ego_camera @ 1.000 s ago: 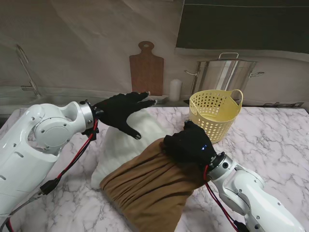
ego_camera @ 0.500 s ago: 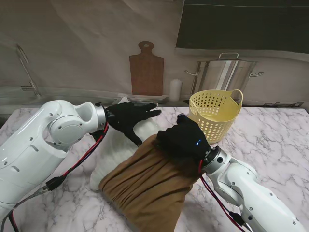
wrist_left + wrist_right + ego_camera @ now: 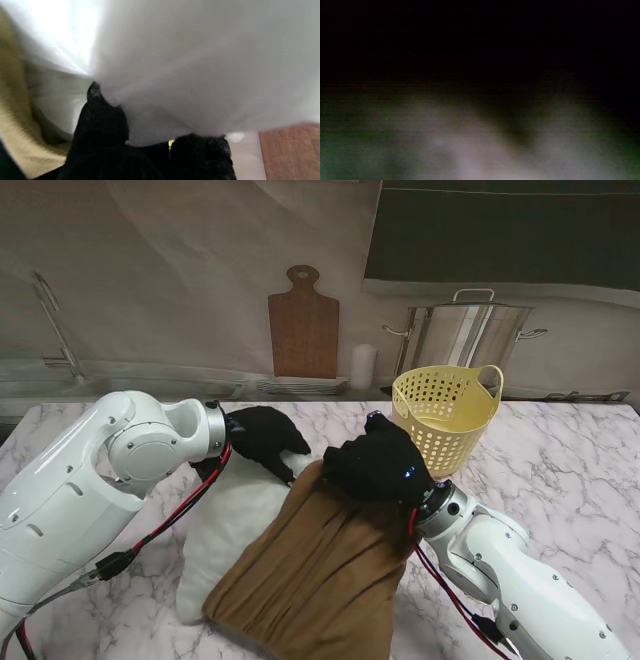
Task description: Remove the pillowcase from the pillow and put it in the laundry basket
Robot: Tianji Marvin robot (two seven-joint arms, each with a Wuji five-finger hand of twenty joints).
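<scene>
On the marble table (image 3: 560,470), your pillowcase (image 3: 320,570) covers only the near end of the pillow (image 3: 235,515); the white far end is bare. Your left hand (image 3: 262,436) has its fingers clenched into that bare end. Your right hand (image 3: 375,465) sits on the pillowcase's open edge, probably gripping it, though its wrist view is dark. You have yet to pull the pillowcase free and carry it to the laundry basket (image 3: 445,415), just beyond.

The stand view looks down from above the shoulders over the marbled white desk (image 3: 590,450). The left wrist view presses close against the soft white pillow (image 3: 200,62), shared with it at 9 o'clock. The right wrist view is dark.
</scene>
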